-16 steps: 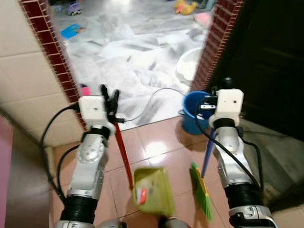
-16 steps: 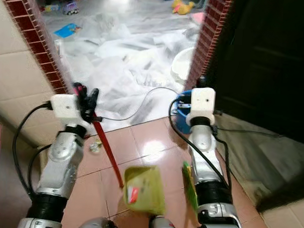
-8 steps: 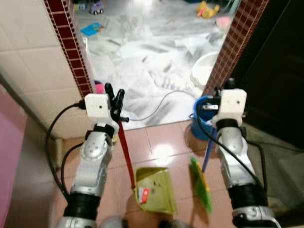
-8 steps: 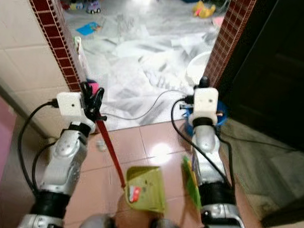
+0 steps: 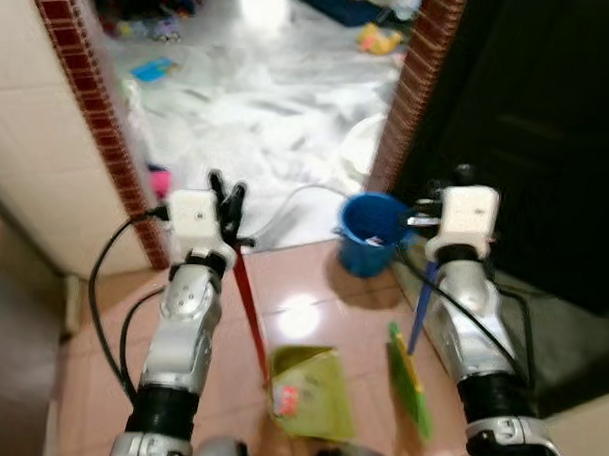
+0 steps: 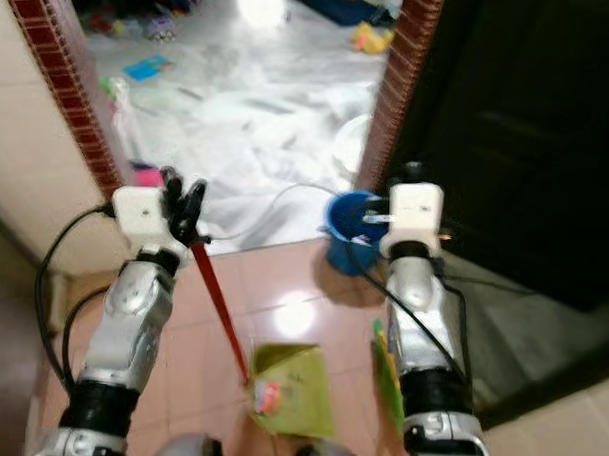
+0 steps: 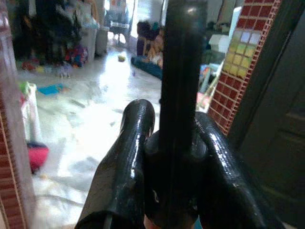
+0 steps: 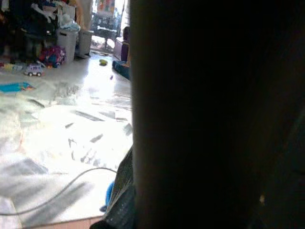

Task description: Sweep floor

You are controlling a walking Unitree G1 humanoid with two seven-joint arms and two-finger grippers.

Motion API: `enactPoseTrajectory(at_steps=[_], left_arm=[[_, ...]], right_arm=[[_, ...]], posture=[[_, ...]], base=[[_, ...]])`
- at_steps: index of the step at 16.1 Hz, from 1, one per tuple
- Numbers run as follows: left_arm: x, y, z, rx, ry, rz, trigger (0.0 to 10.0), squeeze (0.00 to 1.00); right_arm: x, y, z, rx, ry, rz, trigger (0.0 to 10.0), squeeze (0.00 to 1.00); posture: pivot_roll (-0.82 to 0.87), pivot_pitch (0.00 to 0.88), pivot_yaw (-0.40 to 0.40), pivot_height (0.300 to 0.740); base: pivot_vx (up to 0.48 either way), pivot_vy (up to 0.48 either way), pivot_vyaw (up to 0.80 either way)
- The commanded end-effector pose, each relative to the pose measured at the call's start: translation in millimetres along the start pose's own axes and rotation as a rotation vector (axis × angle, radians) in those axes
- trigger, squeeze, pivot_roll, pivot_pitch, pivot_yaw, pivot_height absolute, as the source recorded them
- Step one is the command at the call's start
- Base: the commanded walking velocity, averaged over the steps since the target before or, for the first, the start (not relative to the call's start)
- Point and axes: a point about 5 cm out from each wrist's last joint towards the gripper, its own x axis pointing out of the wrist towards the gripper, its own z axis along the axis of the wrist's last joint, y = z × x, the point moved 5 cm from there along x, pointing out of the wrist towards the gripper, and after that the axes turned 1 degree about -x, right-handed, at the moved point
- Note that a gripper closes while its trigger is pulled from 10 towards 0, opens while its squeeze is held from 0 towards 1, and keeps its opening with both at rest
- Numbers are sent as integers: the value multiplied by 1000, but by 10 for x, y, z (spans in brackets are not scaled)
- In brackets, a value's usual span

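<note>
From the head views, the left hand (image 5: pixel 226 197) clamps the red handle (image 5: pixel 250 308) upright, so the green dustpan (image 5: pixel 311 392) rests low on the tiled floor (image 5: pixel 307 288). The right hand (image 5: pixel 435 218) carries the blue-handled broom (image 5: pixel 410 372), its green bristles beside the pan; its grip cannot be told.

In the left wrist view, the black fingers (image 7: pixel 128 157) press the dark handle between them.

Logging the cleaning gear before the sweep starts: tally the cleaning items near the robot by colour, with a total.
Green: 2, the dustpan, its red handle held in the left gripper, and the broom, its blue handle at the right gripper
Blue: 1, the bucket
Total: 3
</note>
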Motion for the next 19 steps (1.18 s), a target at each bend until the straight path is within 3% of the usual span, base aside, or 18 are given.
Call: enactPoseTrajectory(at_steps=[1,4,7,10,12,16,19], left_arm=[[64,-54,194,4,-72,-14,10000,0],[58,11,220,25,-89,14,10000,0],[35,221,149,-5,-65,98,10000,0],[48,458,307,26,-126,171,10000,0],[59,549,485,73,-187,202,10000,0],[182,553,1160,23,-388,236,10000,0],[227,540,1423,21,-452,239,10000,0]], right_arm=[[63,-39,124,1,-39,-8,10000,0],[40,-21,105,7,-35,1,10000,0],[39,29,109,14,-37,13,10000,0],[55,19,102,14,-36,15,10000,0],[64,8,101,13,-36,15,10000,0],[63,-3,89,11,-34,12,10000,0],[52,10,79,10,-33,18,10000,0]], posture=[[-9,0,6,740],[-14,0,11,740],[-15,0,10,740],[-5,0,1,740],[-4,0,0,740],[-5,0,0,740],[-8,0,5,740]], base=[[0,-375,0],[0,-120,0],[0,0,0],[0,0,0],[0,0,0],[0,0,0],[0,0,0]])
